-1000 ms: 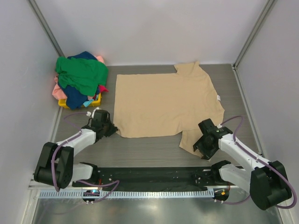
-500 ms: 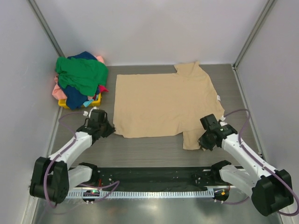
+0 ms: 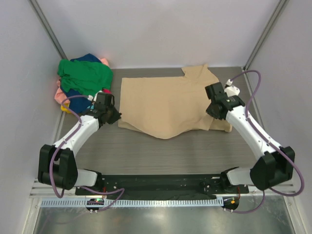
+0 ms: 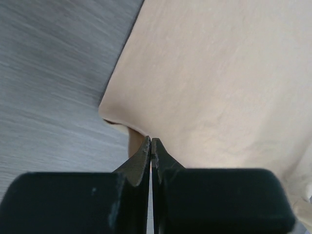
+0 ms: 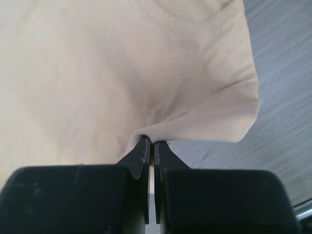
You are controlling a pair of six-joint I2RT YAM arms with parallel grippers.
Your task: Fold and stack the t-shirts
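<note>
Both arms have carried the near edge of the tan t-shirt [image 3: 165, 100] up the table [image 3: 161, 151], away from their bases. Jaws of the left gripper [image 4: 151, 141] pinch its left corner, and jaws of the right gripper [image 5: 150, 142] pinch its right edge. Other t-shirts [image 3: 84, 78] lie heaped at the far left.

Pale grey walls [image 3: 161, 29] (framed by slanting metal corner posts [image 3: 47, 25]) enclose a grey wood-grain tabletop [image 3: 161, 151] under soft, even light.
</note>
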